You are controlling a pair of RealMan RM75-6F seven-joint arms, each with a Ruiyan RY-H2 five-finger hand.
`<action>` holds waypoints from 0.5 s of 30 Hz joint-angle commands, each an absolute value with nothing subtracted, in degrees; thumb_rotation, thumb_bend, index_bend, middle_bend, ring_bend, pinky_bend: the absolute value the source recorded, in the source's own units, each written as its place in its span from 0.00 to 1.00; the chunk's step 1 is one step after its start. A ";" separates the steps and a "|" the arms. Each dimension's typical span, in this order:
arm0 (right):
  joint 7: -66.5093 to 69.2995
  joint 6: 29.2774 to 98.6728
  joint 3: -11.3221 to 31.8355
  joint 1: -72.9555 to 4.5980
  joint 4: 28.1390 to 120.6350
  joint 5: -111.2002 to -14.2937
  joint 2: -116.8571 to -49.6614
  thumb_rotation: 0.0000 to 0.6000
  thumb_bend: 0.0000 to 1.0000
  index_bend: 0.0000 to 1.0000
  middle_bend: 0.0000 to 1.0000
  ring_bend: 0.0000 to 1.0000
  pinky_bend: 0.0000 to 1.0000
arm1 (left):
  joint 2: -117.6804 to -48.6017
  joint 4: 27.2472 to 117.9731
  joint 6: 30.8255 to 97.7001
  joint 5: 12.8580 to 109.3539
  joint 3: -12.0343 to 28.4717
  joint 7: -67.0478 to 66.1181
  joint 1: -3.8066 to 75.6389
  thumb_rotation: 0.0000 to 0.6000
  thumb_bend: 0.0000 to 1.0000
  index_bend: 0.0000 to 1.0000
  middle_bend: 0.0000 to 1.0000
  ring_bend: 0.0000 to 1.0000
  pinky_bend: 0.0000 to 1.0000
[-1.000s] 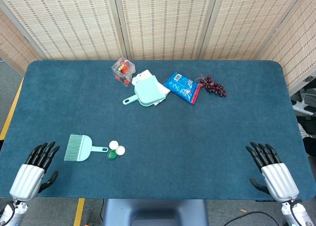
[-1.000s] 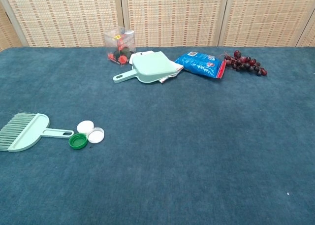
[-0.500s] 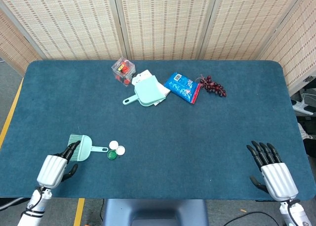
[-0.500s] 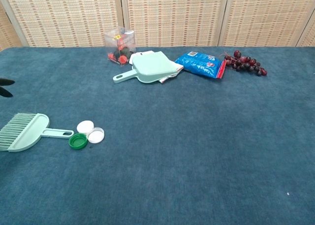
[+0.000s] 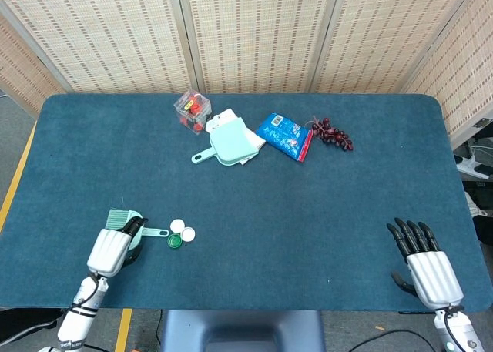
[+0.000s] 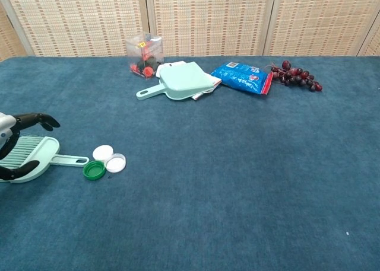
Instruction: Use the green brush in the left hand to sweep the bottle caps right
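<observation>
Teal carpet-like tabletop [image 5: 308,213], flat pale-green plastic brush [image 6: 35,157] lying near its left edge, left hand [image 5: 113,248] above the brush head with fingers spread around it, three round bottle caps [image 5: 179,233] at the handle tip, right hand [image 5: 427,266] open-fingered, well apart

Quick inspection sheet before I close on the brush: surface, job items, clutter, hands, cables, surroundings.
Surface: blue felt table, flat, no spills seen.
Job's things: green brush lies flat at near left, handle pointing right; two white bottle caps and one green cap cluster at the handle's end.
Clutter: mint dustpan, clear box with red contents, blue snack bag and grapes, all at the far edge.
Hands: left hand over the brush head, fingers apart, grip not yet closed; right hand open at the near right edge, holding nothing.
Cables: nothing seen on the table.
Surroundings: woven folding screens behind the table.
</observation>
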State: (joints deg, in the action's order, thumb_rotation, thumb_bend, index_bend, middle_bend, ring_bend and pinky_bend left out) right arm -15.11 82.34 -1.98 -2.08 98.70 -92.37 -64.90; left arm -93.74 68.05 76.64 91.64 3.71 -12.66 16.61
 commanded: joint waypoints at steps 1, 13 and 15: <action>-15.20 82.23 -1.98 -2.13 98.72 -92.27 -64.94 1.00 0.19 0.00 0.00 0.00 0.00 | -94.87 67.25 75.87 90.87 4.09 -14.10 17.29 1.00 0.34 0.24 0.27 0.72 0.87; -15.94 81.59 -2.09 -2.23 99.44 -91.22 -64.48 1.00 0.19 0.00 0.00 0.00 0.00 | -98.53 62.25 70.77 86.71 4.44 -21.98 19.69 1.00 0.34 0.29 0.32 0.72 0.87; -16.00 81.47 -2.07 -2.26 99.50 -91.01 -64.47 1.00 0.19 0.00 0.00 0.00 0.00 | -99.11 61.61 70.76 86.69 4.39 -22.45 20.09 1.00 0.34 0.29 0.32 0.72 0.87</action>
State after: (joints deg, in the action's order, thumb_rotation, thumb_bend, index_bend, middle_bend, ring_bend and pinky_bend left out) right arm -15.99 81.50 -2.08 -2.25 99.48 -91.04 -64.48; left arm -98.55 62.19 70.99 86.92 4.40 -21.98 19.67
